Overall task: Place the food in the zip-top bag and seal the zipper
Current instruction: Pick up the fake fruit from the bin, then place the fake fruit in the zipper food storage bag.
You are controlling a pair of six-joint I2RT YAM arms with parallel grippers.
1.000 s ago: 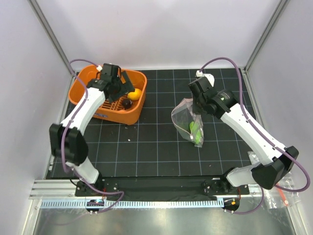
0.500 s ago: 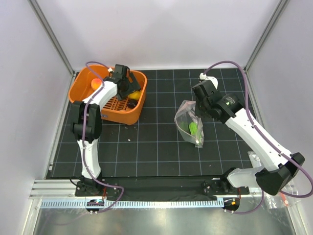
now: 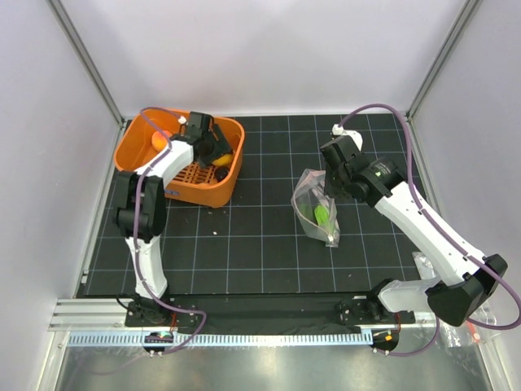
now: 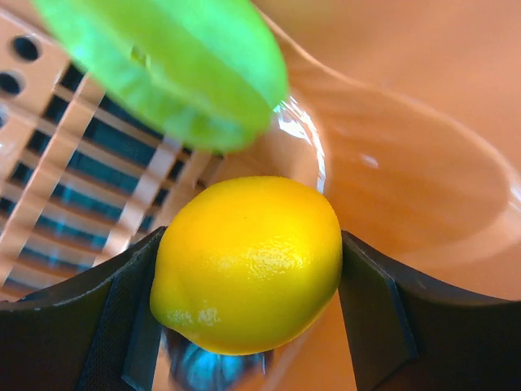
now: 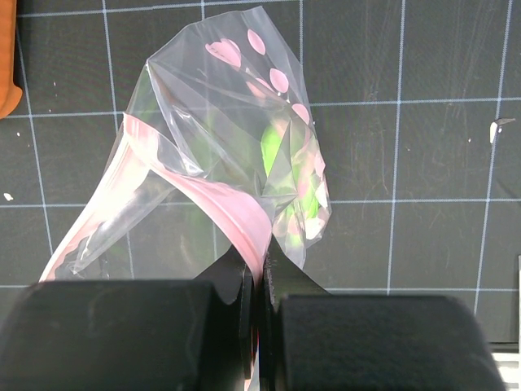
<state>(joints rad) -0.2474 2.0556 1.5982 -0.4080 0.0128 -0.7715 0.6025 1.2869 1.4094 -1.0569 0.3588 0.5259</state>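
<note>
My left gripper (image 3: 214, 152) is down inside the orange basket (image 3: 142, 155), with its jaws closed on the yellow-orange fruit (image 4: 248, 265). A green piece (image 4: 163, 69) lies just beyond the fruit on the basket floor (image 4: 407, 163). A peach-orange ball (image 3: 160, 140) and a small dark purple piece (image 3: 220, 173) also sit in the basket. My right gripper (image 5: 260, 269) is shut on the pink-red zipper strip (image 5: 212, 195) of the clear bag (image 5: 220, 122), holding its mouth up off the mat. The bag (image 3: 312, 195) holds one green piece (image 3: 322, 214).
The basket stands at the back left of the black gridded mat (image 3: 260, 244). Crumpled clear plastic (image 3: 480, 322) lies off the mat at the near right, beside the right arm's base. Grey walls close in the left, right and back sides.
My left gripper has dropped from above the basket into it and closed around the yellow-orange fruit. My right gripper has shifted the bag slightly to the right, then held still.
</note>
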